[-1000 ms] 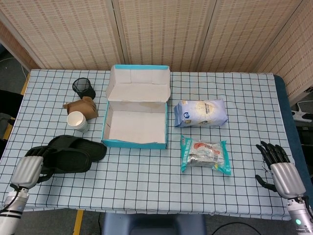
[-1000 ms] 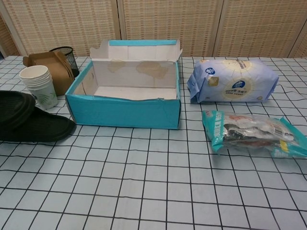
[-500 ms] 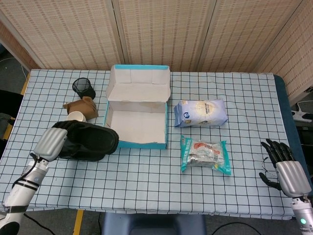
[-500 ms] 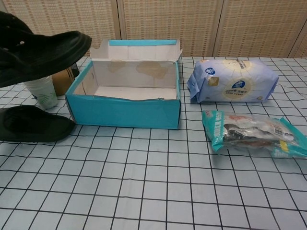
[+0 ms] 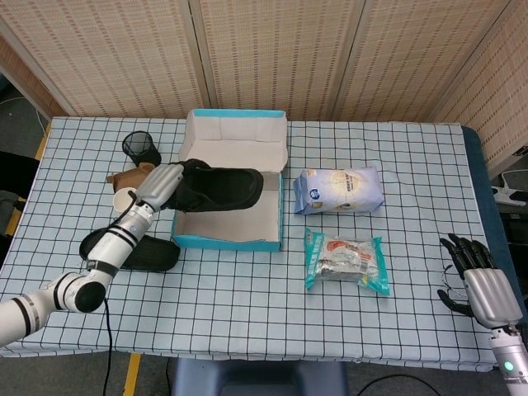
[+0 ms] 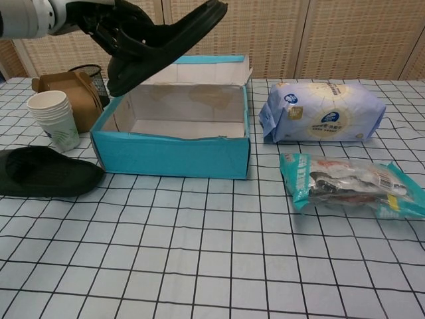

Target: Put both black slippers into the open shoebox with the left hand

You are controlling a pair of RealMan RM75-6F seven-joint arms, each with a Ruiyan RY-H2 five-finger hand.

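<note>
Matt black rubbery slipper (image 6: 159, 41) in my silver-shelled left hand (image 5: 159, 186), cardboard shoebox (image 6: 174, 150) teal outside and scuffed white inside, checked cloth table cover (image 5: 247, 297), glossy plastic snack bag (image 5: 346, 261).

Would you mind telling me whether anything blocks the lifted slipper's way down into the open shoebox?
Nothing visible does. The left hand holds the slipper above the open shoebox, whose interior looks empty. The lid is folded back behind.
</note>
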